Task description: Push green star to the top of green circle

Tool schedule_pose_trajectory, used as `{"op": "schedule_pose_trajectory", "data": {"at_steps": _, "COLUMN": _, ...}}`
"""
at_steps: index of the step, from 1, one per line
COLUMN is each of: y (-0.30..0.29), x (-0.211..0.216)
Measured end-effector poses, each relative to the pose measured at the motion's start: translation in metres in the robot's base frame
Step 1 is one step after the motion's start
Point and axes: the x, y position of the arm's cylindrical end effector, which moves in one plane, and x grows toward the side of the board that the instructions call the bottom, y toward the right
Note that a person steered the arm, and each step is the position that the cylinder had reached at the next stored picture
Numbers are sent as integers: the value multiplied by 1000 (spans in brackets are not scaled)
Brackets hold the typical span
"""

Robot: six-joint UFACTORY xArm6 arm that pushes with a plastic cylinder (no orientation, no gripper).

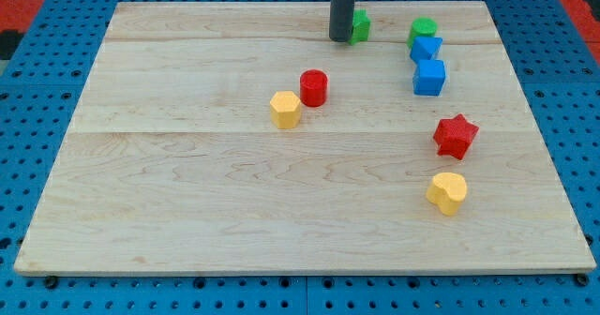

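The green star (360, 25) lies near the board's top edge, partly hidden behind my rod. My tip (340, 39) rests on the board right against the star's left side. The green circle (424, 28) sits to the star's right, near the top edge, about a block's width away. A blue block (427, 49) touches the circle's lower side.
A blue cube (430, 77) sits just below the other blue block. A red cylinder (313, 87) and a yellow hexagon (285, 110) sit together at mid-board. A red star (456, 135) and a yellow heart (448, 192) lie at the right. The wooden board (187, 212) lies on a blue pegboard.
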Motion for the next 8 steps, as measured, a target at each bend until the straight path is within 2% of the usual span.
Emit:
{"op": "schedule_pose_trajectory", "data": {"at_steps": 2, "y": 0, "x": -25}}
{"op": "schedule_pose_trajectory", "data": {"at_steps": 5, "y": 41, "x": -25}}
{"op": "schedule_pose_trajectory", "data": {"at_steps": 8, "y": 55, "x": -39}}
